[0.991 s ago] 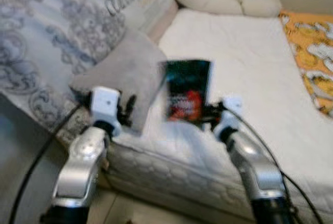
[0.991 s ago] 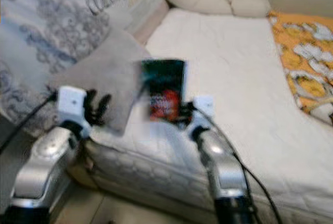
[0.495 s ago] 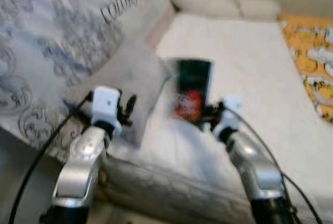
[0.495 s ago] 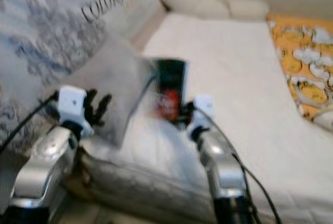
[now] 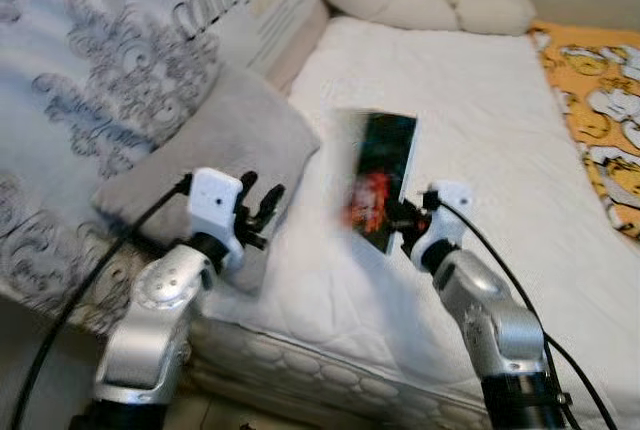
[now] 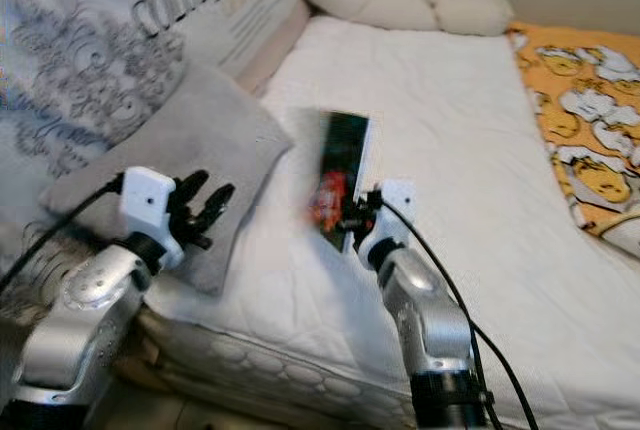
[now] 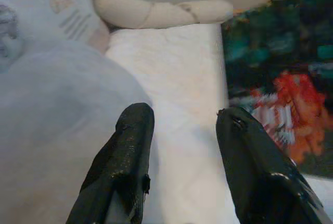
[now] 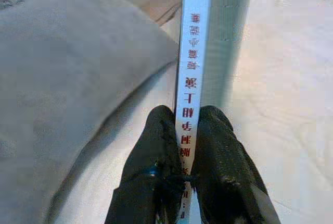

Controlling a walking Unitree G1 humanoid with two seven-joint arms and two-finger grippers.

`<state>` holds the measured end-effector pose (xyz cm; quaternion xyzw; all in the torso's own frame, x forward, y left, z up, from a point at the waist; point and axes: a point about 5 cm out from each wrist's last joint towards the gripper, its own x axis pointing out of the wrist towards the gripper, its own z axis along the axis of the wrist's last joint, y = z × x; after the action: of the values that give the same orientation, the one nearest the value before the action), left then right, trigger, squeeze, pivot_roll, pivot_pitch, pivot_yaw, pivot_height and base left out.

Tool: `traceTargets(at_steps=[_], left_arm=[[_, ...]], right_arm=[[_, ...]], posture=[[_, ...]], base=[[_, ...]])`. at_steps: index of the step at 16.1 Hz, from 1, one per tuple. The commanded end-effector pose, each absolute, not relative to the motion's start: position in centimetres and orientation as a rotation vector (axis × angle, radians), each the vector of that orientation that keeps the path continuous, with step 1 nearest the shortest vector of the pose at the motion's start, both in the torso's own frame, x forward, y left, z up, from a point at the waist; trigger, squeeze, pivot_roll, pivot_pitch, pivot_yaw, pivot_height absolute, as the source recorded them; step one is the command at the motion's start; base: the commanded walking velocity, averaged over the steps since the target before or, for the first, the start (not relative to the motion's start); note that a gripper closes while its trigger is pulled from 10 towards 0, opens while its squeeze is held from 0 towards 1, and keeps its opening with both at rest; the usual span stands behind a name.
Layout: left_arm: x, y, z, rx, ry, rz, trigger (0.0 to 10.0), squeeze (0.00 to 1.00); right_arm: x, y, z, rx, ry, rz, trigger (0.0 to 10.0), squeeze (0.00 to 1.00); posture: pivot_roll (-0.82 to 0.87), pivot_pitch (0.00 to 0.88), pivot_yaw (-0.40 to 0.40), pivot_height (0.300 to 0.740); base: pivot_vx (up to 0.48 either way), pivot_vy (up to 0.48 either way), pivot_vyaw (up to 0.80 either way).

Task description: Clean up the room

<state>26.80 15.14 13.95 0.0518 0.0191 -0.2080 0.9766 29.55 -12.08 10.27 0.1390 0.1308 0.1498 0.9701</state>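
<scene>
A book (image 5: 378, 180) with a dark green cover and a red picture stands upright above the white mattress (image 5: 480, 100), blurred. My right gripper (image 5: 397, 218) is shut on its lower edge; in the right wrist view both fingers (image 8: 156, 146) clamp the white spine of the book (image 8: 191, 67) with red characters. My left gripper (image 5: 262, 212) is open over the edge of a grey pillow (image 5: 220, 140), with nothing between its fingers (image 7: 130, 146). The left wrist view shows the book's cover (image 7: 276, 94) beside the grey pillow (image 7: 52, 120).
A large patterned pillow (image 5: 110, 50) lies on the left. A cream bolster (image 5: 420, 0) runs along the far end of the bed. An orange cartoon-print blanket (image 5: 600, 100) covers the right side. The mattress edge (image 5: 330, 370) is just before me.
The camera has shifted slightly. My right gripper has swung the book, which now tilts and shows more edge-on. The left gripper has edged right over the grey pillow.
</scene>
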Motion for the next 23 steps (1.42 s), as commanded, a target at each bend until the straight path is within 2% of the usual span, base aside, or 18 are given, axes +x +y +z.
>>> traceTargets(at_steps=[1, 4, 5, 8, 11, 13, 15, 16, 17, 19, 23], left_arm=[[26.6, 14.8, 14.4, 0.1, 0.02, -0.463, 10.0, 0.26], [26.6, 14.6, 14.8, 0.098, 0.009, -0.526, 10.0, 0.26], [26.7, 14.6, 15.0, 0.106, 0.01, -0.551, 10.0, 0.26], [26.7, 14.6, 15.2, 0.111, 0.012, -0.576, 10.0, 0.26], [26.4, 14.0, 15.7, 0.125, 0.044, -0.738, 10.0, 0.25], [26.4, 13.9, 16.0, 0.133, 0.052, -0.778, 10.0, 0.25], [26.8, 14.1, 16.3, 0.142, 0.05, -0.788, 10.0, 0.25], [26.9, 14.2, 16.4, 0.143, 0.055, -0.802, 10.0, 0.25], [26.8, 14.2, 16.5, 0.143, 0.061, -0.813, 10.0, 0.25], [26.7, 13.9, 16.5, 0.143, 0.07, -0.834, 10.0, 0.25], [26.7, 13.3, 16.6, 0.138, 0.091, -0.892, 10.0, 0.25]], right_arm=[[30.2, -12.0, 11.5, 0.306, 0.224, 0.326, 10.0, 0.0], [31.2, -12.2, 11.4, 0.305, 0.261, 0.332, 10.0, 0.0], [31.8, -12.5, 11.1, 0.247, 0.284, 0.317, 10.0, 0.0], [33.0, -12.4, 10.9, 0.272, 0.325, 0.337, 10.0, 0.0], [34.7, -10.8, 10.4, 0.489, 0.449, 0.468, 10.0, 0.0], [35.1, -10.7, 10.2, 0.574, 0.513, 0.48, 10.0, 0.0], [35.6, -10.8, 10.6, 0.763, 0.534, 0.491, 10.0, 0.0], [35.8, -11.1, 10.4, 0.914, 0.544, 0.479, 10.0, 0.0], [35.7, -11.4, 9.7, 0.947, 0.566, 0.448, 10.0, 0.0], [34.7, -12.0, 7.3, 0.949, 0.647, 0.381, 10.0, 0.0], [32.8, -12.4, 4.0, 0.806, 0.792, 0.308, 10.0, 0.0]], posture=[[-0.02, 0.0, 0.009, 0.74], [-0.02, 0.0, 0.015, 0.74], [-0.02, 0.0, 0.021, 0.74], [-0.02, 0.0, 0.028, 0.74], [-0.01, 0.0, 0.035, 0.74], [0.0, 0.0, 0.031, 0.74], [0.0, 0.0, 0.032, 0.74], [0.0, 0.0, 0.037, 0.74], [0.01, 0.0, 0.04, 0.74], [0.01, 0.0, 0.045, 0.74], [0.03, 0.0, 0.057, 0.74]], base=[[0.0, 0.0, 0.0], [0.0, 0.0, 0.0], [0.0, 0.0, 0.0], [0.0, 0.0, 0.0], [0.0, 0.0, 0.0], [0.0, 0.0, 0.0], [0.0, 0.0, 0.0], [0.0, 0.0, 0.0], [0.0, 0.0, 0.0], [0.0, 0.0, 0.0], [0.0, 0.0, 0.0]])
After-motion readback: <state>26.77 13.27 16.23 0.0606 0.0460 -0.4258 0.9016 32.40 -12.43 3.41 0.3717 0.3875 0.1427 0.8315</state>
